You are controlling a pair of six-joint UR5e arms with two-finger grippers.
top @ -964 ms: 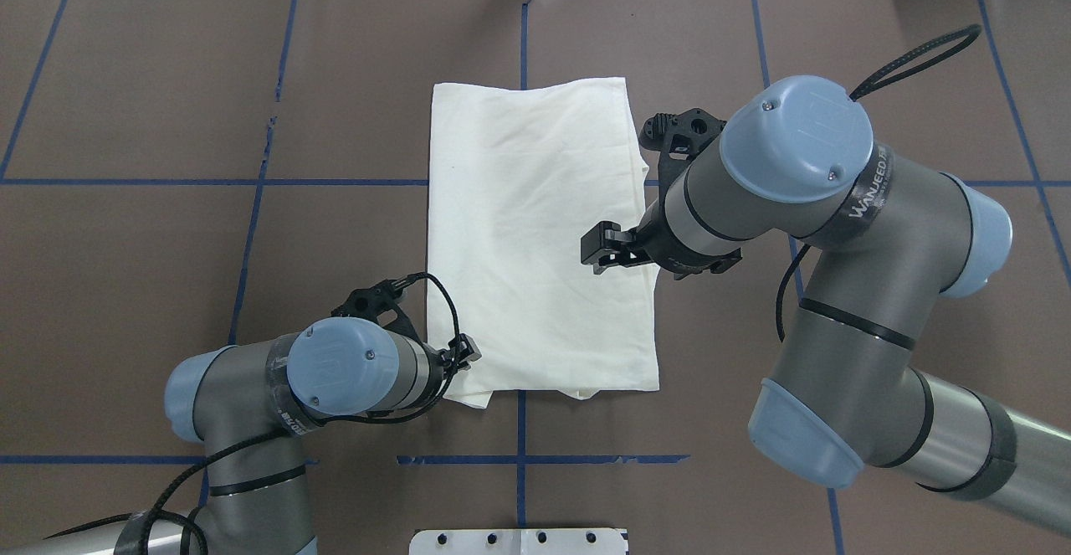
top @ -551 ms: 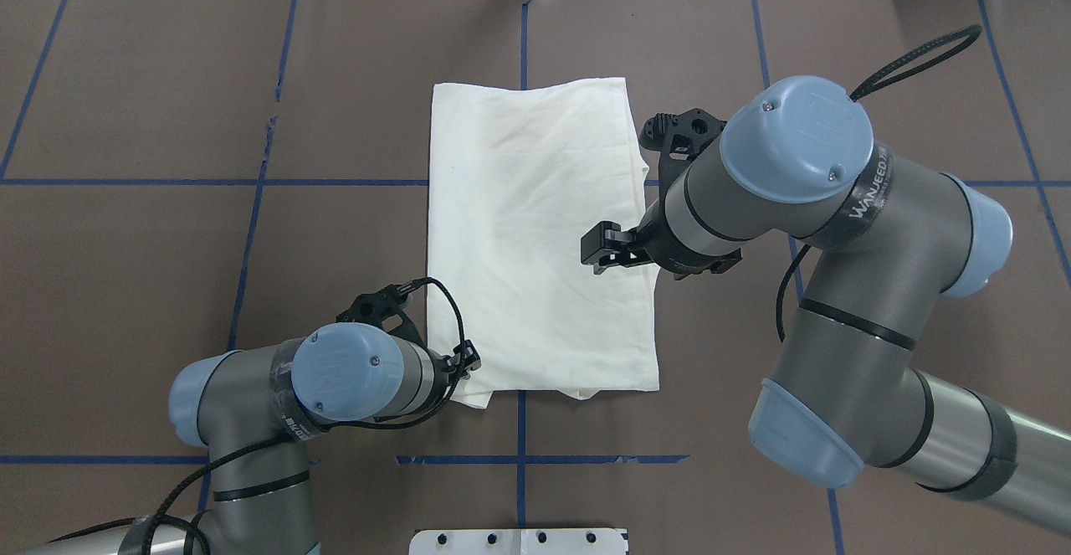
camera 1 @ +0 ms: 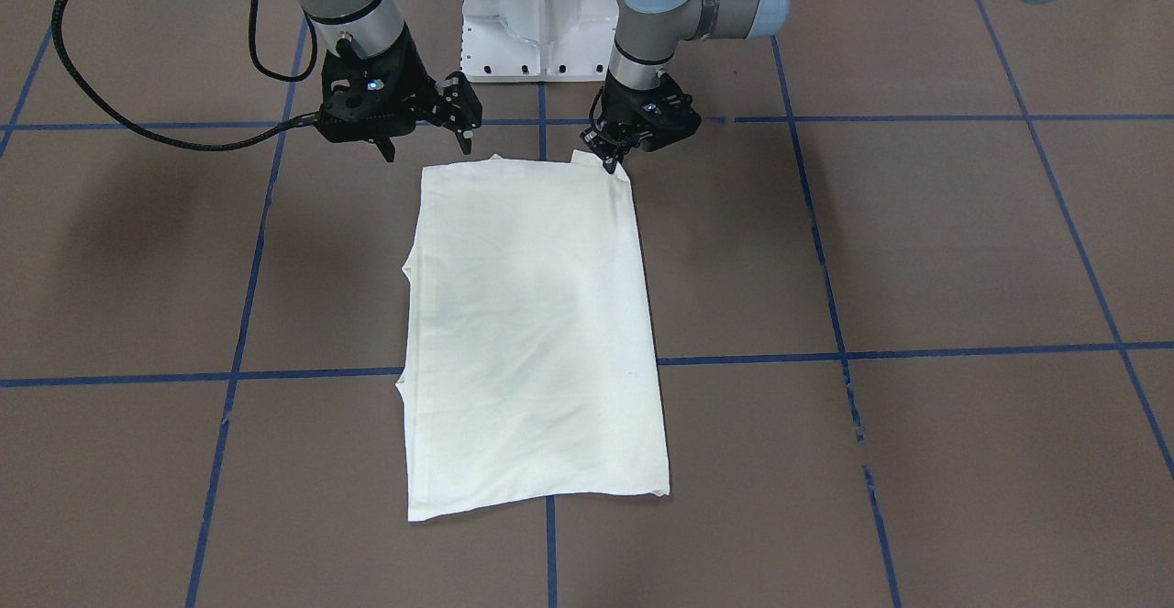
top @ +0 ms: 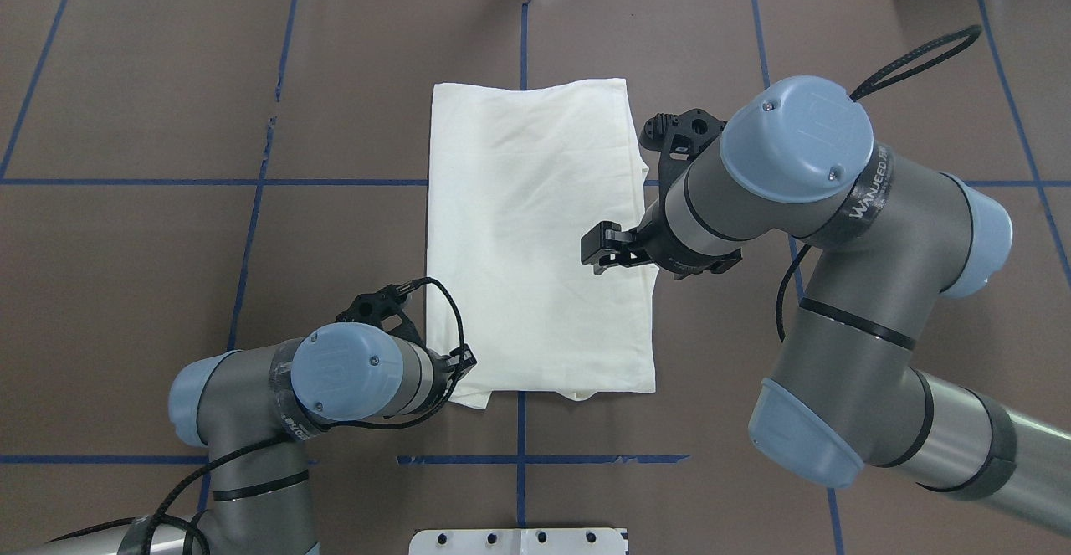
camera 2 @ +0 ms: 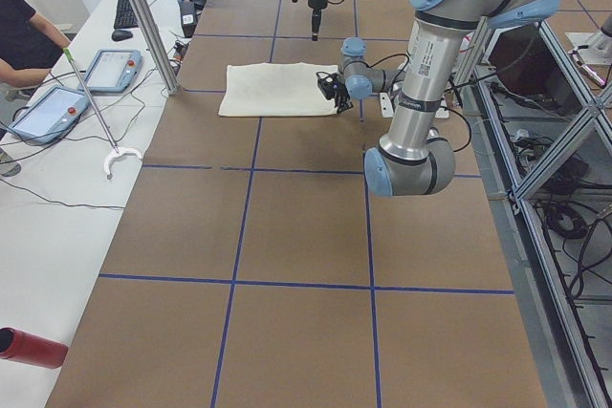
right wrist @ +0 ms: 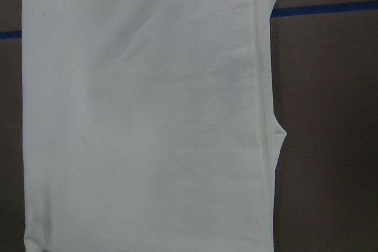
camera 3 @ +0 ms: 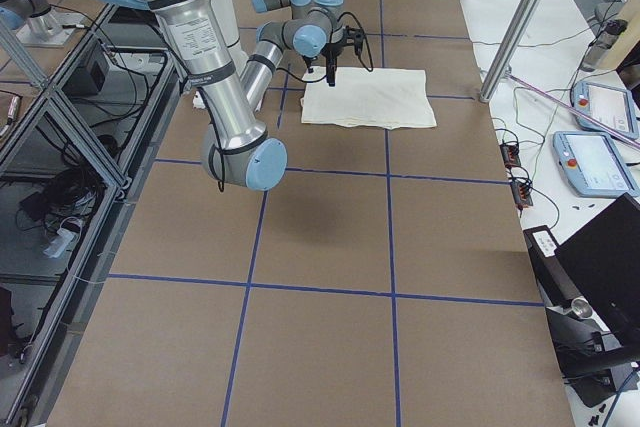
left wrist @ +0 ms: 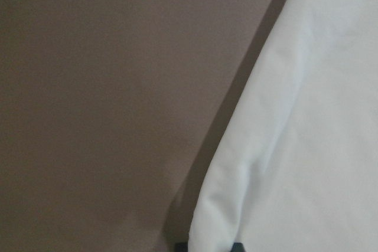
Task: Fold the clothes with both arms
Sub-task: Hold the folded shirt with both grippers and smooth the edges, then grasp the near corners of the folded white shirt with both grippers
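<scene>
The cream-white shirt point(camera 1: 532, 315) lies folded into a tall rectangle, plain side up, in the middle of the brown table point(top: 125, 245). My left gripper point(camera 1: 607, 163) is low at the shirt's corner nearest the robot, also visible in the overhead view point(top: 464, 364), and looks shut on that corner. The left wrist view shows the cloth edge point(left wrist: 307, 146) running down between the finger tips. My right gripper point(camera 1: 426, 142) hangs open above the table, over the shirt's right side in the overhead view point(top: 598, 255). The right wrist view is filled with the shirt point(right wrist: 147, 116).
The white pedestal base point(camera 1: 537, 12) stands at the robot's edge of the table. Blue tape lines point(top: 251, 228) cross the brown mat. A person's arm point(camera 2: 19, 69), tablets point(camera 2: 48, 112) and metal posts point(camera 2: 143, 16) are beside the table's far side.
My left gripper has drawn slightly back toward the robot at the shirt's near corner, and the shirt's near edge shifted a little. The right arm has stayed still.
</scene>
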